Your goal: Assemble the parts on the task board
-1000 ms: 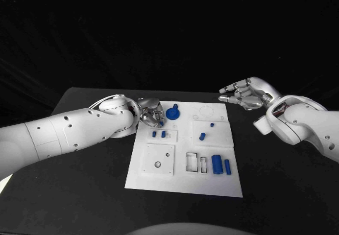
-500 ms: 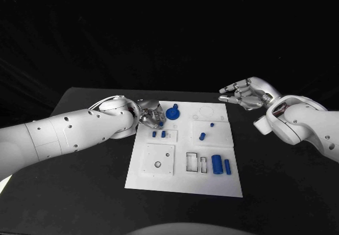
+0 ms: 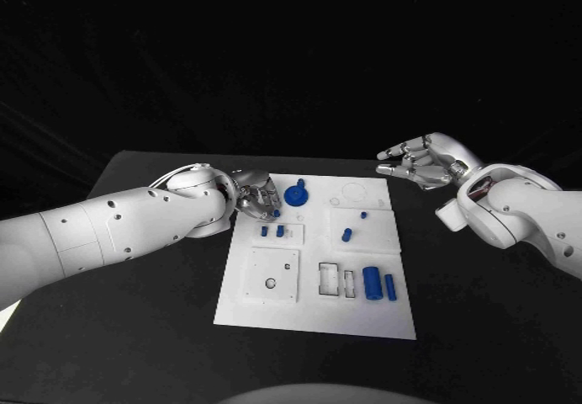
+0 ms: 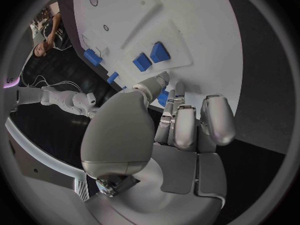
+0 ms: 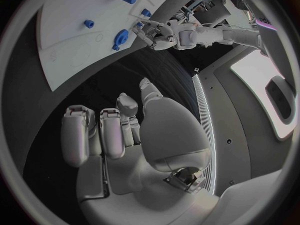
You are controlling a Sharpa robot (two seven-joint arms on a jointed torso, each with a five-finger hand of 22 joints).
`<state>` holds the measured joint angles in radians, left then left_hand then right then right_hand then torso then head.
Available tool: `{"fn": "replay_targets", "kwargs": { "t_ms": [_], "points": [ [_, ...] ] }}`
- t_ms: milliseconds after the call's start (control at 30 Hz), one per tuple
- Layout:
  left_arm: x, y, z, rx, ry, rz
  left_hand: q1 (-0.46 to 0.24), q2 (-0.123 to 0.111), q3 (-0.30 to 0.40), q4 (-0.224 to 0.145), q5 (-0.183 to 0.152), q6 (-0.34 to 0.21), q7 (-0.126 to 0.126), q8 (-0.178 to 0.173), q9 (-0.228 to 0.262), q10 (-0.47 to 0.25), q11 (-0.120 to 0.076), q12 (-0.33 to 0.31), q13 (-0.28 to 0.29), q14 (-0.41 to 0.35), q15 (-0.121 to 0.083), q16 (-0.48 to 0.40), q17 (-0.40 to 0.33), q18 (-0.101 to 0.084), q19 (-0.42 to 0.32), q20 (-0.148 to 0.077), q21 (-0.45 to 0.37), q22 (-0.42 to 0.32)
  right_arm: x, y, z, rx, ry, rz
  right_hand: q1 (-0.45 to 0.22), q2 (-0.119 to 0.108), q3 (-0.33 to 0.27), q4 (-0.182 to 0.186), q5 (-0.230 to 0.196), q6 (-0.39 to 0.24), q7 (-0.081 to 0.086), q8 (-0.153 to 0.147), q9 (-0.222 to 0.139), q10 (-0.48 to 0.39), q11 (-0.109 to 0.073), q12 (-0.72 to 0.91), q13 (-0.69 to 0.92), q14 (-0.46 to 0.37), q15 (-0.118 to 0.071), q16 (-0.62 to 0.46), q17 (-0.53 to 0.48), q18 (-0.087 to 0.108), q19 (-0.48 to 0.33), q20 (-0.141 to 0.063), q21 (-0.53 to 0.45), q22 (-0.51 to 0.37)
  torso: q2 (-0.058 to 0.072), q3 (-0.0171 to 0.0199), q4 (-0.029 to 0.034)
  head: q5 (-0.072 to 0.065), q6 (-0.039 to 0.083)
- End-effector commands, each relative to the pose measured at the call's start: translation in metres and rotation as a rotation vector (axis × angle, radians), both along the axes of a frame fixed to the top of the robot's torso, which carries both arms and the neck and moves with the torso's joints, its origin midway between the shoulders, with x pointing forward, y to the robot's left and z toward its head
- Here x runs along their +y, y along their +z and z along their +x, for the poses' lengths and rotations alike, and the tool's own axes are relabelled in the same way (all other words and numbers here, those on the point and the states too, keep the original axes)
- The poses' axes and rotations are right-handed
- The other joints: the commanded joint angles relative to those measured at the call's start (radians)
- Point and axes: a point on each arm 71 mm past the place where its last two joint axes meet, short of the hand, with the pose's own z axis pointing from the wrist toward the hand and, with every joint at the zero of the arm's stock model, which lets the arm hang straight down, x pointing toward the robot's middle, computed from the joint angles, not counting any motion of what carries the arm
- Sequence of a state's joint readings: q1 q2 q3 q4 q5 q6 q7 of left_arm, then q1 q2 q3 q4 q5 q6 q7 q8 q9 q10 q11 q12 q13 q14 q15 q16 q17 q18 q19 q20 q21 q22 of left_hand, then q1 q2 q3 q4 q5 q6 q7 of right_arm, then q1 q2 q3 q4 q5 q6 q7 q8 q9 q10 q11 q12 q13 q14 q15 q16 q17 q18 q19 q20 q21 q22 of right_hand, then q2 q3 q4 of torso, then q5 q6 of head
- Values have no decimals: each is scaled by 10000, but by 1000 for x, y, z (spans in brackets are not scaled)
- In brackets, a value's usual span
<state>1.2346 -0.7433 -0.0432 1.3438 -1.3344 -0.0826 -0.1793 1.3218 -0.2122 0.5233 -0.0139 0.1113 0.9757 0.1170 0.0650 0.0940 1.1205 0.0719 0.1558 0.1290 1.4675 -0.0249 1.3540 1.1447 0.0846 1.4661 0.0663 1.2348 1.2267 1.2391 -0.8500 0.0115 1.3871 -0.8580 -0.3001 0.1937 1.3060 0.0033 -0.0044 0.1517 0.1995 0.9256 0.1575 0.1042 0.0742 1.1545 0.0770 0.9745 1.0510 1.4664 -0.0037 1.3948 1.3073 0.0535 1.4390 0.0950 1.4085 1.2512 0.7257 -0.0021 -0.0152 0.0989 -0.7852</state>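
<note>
The white task board lies in the middle of the black table. My left hand hovers over the board's far left corner and pinches a small blue part between thumb and fingers. Next to it stands a round blue part. Two small blue blocks sit just below the hand, also seen as blue blocks in the left wrist view. Two blue pegs stand mid-board. Longer blue pieces lie at the near right. My right hand hangs beyond the far right corner, fingers curled, holding nothing.
Bare black table surrounds the board on every side. Rectangular slots and a raised square plate with small holes mark the board's near half. The right wrist view looks across the board to my left hand.
</note>
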Motion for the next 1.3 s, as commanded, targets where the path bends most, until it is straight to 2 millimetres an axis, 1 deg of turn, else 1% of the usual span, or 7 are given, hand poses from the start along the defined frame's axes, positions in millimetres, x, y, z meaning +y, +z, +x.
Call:
{"fn": "replay_targets", "kwargs": {
  "t_ms": [33,233,367,500,600,767,1300],
  "points": [
    [12,-1,3,7,326,-243,-47,7,-105,7,17,-171,-24,-22,-62,-289,72,-89,-38,251,126,-87,-75,-49,234,125,-218,-186,-3,-4,2,272,28,-445,121,86,-86,37,32,20,0,58,9,-1271,-64,-2053,-1730,379,-37,-776,605,165,-143,-25,-169,-272,-3,-2,-17,-25,24],
    [41,5,11,69,1145,-1915,83,80,-198,-35,31,-234,17,13,-150,-836,195,-147,-111,196,221,-181,-275,116,22,220,-1018,-945,-6,-10,4,294,166,-1823,1188,-9,393,-390,-234,313,113,150,26,-1762,40,-5271,-4504,223,5,-2238,-564,226,-230,-21,-404,-641,-5,11,-21,-73,70],
    [62,13,14,44,1891,-4458,229,225,7,-78,38,197,364,182,-132,-779,232,123,-115,-298,254,-1155,-1805,439,-552,293,-2685,-2465,-2,-15,4,-161,434,-3582,1891,-190,1277,-871,-354,679,41,94,20,-1248,60,-6925,-6342,327,-21,-2427,-817,210,-120,-18,-368,-563,9,13,-14,-137,113],
    [69,21,9,334,2530,-7240,231,298,80,-97,25,540,308,323,-111,158,57,857,144,-944,148,-2092,-3143,701,-1168,242,-4084,-3673,9,-23,-1,-879,764,-5408,1942,-440,1950,-1088,-390,995,-59,-4,8,-965,48,-7650,-7256,347,-17,-2616,-1058,202,-61,14,-355,-544,-1,4,-3,-564,257],
    [68,25,1,542,2852,-9336,76,439,34,25,14,670,307,377,-122,56,63,1050,213,-1436,165,-2758,-4050,862,-1685,249,-5196,-4603,20,-29,-5,-1381,952,-6593,1707,-753,2498,-1158,-424,1211,-160,-160,-13,-644,-25,-8109,-7930,398,-50,-2834,-1389,235,-37,-22,-415,-666,5,6,-1,-763,362],
    [63,26,-13,1079,3236,-11685,-118,549,-171,181,1,677,315,388,-149,-26,58,1295,306,-1683,197,-3028,-4445,931,-1922,281,-5741,-5029,34,-35,-9,-2065,1041,-7815,1489,-999,3145,-1267,-594,1455,-240,-299,-9,-281,-57,-8459,-8492,474,-62,-2808,-1585,209,50,-29,-401,-631,-6,6,16,-1003,448],
    [54,23,-29,1742,3679,-13453,-173,637,-446,219,2,630,295,376,-187,6,7,1787,521,-1715,163,-3004,-4499,959,-1928,255,-6014,-5238,67,-43,-19,-2915,1487,-8634,1145,-1227,3957,-1399,-714,1552,-187,-401,-23,-31,-10,-8821,-9024,499,-48,-2726,-1864,179,168,-3,-351,-534,-10,-6,75,-1005,439]
  ]
}}
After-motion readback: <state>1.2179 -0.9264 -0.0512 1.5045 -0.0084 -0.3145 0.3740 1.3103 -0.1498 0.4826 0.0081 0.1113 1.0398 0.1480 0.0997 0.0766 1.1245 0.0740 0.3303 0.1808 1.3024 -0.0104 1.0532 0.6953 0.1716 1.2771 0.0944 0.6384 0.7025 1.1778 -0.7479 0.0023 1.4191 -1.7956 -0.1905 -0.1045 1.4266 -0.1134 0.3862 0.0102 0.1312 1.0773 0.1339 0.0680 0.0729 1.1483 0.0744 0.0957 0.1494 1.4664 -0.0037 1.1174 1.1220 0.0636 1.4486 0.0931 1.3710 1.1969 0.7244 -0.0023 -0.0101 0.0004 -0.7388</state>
